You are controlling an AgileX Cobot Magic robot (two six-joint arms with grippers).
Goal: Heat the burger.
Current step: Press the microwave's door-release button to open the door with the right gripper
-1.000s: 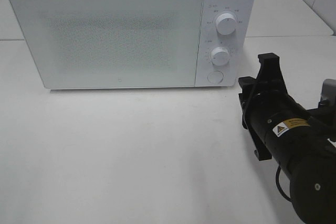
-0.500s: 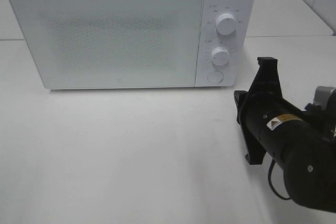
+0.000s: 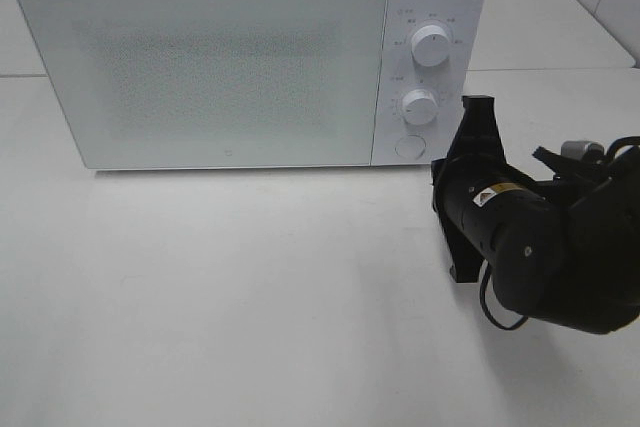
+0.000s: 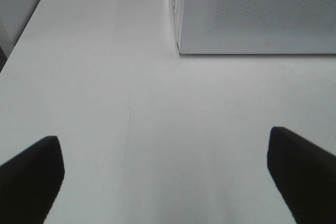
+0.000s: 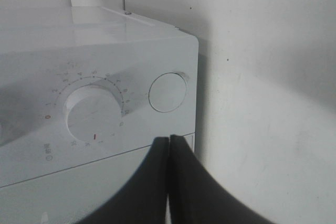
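**Right fingers shut at microwave control panel; burger not located**

I find the right gripper fully closed: its two black fingers are pressed flat together with nothing between them. The tips point at the control-panel end of the microwave, close to the round button and next to the lower dial. I cannot tell whether the tips touch the panel. The arm behind them stands at the microwave's front, off its panel-side corner, with the gripper rolled onto its side.

The left gripper is spread wide and has hold of nothing. Its fingers hang over the bare white table, well out from the microwave's front, towards the corner at the door end.

The microwave door is shut and its frosted window hides the inside. I cannot tell where the burger is.
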